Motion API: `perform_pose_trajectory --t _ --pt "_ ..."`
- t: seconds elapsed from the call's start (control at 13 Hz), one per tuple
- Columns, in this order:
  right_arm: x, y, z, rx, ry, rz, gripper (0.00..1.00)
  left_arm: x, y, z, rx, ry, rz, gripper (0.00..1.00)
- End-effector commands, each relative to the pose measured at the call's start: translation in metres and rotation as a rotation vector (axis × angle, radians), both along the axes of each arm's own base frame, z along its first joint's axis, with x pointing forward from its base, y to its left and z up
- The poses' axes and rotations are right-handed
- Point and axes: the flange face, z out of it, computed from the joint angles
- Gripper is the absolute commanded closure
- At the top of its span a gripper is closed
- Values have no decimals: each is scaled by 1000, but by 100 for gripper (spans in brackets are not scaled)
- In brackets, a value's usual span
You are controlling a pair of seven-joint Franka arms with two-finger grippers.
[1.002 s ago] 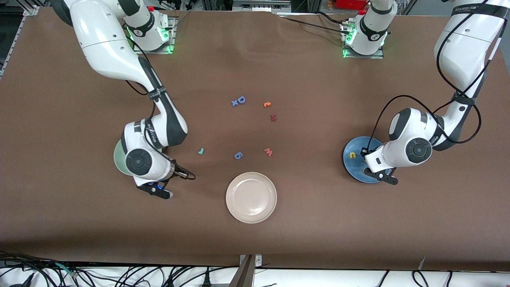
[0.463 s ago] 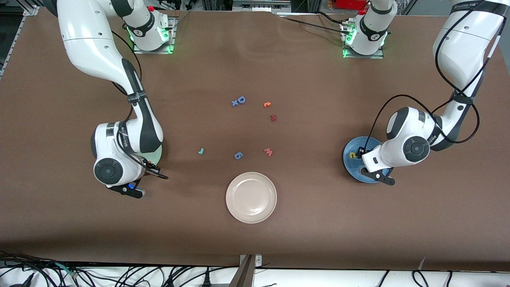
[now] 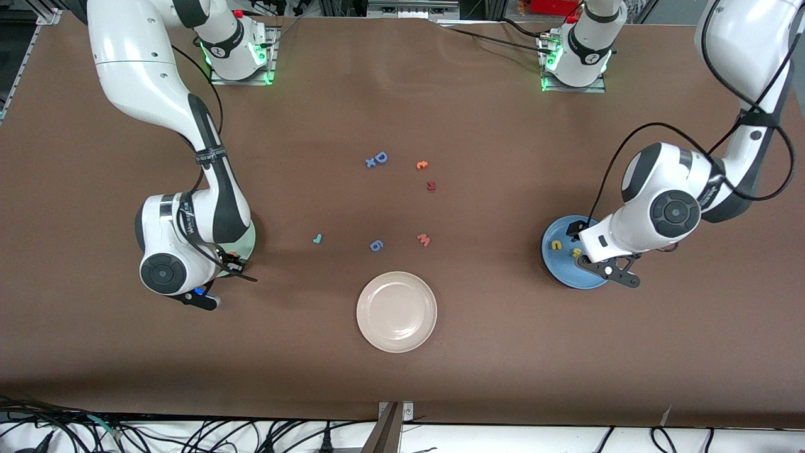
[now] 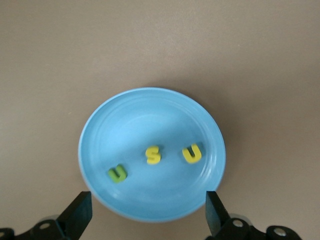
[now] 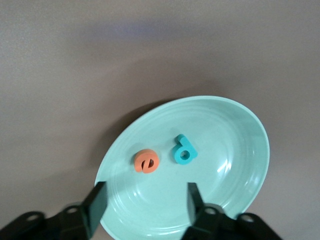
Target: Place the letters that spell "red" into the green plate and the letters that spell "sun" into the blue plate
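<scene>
My left gripper [image 4: 147, 215] hangs open over the blue plate [image 4: 150, 125], its jaws wide apart and holding nothing. In that plate lie a yellow "s" [image 4: 153, 155], a yellow arch letter [image 4: 192, 153] and an olive-green arch letter [image 4: 117, 174]. My right gripper [image 5: 145, 202] is open above the green plate [image 5: 230, 145], which holds an orange "e" [image 5: 146, 161] and a teal "d" [image 5: 184, 150]. The small teal "r" [image 3: 317, 238] lies on the table between the green plate [image 3: 250, 239] and the blue "6". The right arm hides most of the green plate in the front view.
A cream-white plate [image 3: 396, 311] sits nearest the front camera at mid-table. Loose letters lie in the middle: blue "D" and "x" [image 3: 377, 158], an orange letter [image 3: 422, 165], a dark red one [image 3: 431, 185], a pink "w" [image 3: 424, 240], a blue "6" [image 3: 376, 245].
Both grippers have opened. The right arm carried the orange "e" over the green plate and let it go there. The left gripper released the yellow "s" into the blue plate and lifted.
</scene>
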Motion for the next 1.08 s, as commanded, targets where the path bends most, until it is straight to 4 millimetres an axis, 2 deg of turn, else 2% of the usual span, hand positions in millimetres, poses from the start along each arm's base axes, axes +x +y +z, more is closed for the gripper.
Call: perform_pose_trajectory --t 0.0,0.23,0.31,0.46,0.69,0.85,1.0 --pt "-3 10 8 19 5 -5 1 10 -4 57 45 33 4 0" --pt "-5 33 13 55 -14 -43 1 13 -19 111 67 59 5 0" --pt "-7 50 13 75 -31 -48 1 13 -21 123 71 67 7 0" --pt "-7 85 21 109 -100 -85 1 14 -20 144 76 66 15 0" --pt "-14 125 19 131 -191 -122 1 19 -15 168 63 25 29 0" --pt "-26 135 18 162 -240 -146 1 22 -5 183 59 -6 49 0" --pt "-41 141 13 183 -276 -174 1 16 1 208 60 -47 76 0"
